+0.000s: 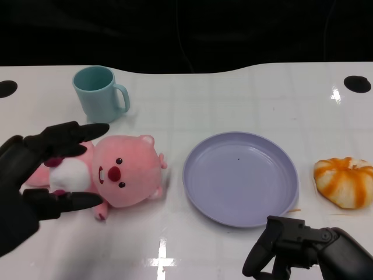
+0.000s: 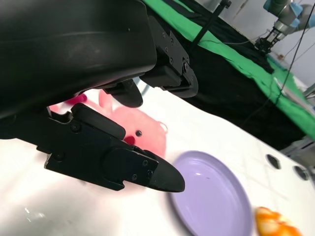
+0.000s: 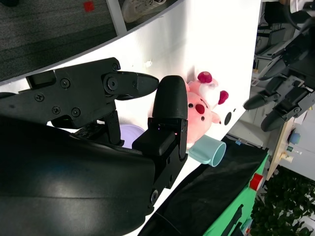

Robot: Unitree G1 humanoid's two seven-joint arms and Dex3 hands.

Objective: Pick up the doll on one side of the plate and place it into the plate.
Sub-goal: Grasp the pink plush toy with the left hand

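Observation:
A pink plush doll (image 1: pixel 125 175) lies on its back on the white table, left of the lavender plate (image 1: pixel 245 181). My left hand (image 1: pixel 29 181) reaches over the doll's body from the left. Its upper fingers (image 1: pixel 73 137) lie spread above the doll and a lower finger (image 1: pixel 73 202) lies below it, so the doll sits between them, not gripped. The left wrist view shows the doll (image 2: pixel 142 130) between those fingers, with the plate (image 2: pixel 211 196) beyond. My right hand (image 1: pixel 309 245) hovers empty near the table's front edge, just below the plate.
A teal mug (image 1: pixel 99 92) stands behind the doll at the back left. An orange-and-white pumpkin-like toy (image 1: pixel 345 182) lies right of the plate. Black holes mark the table's far corners.

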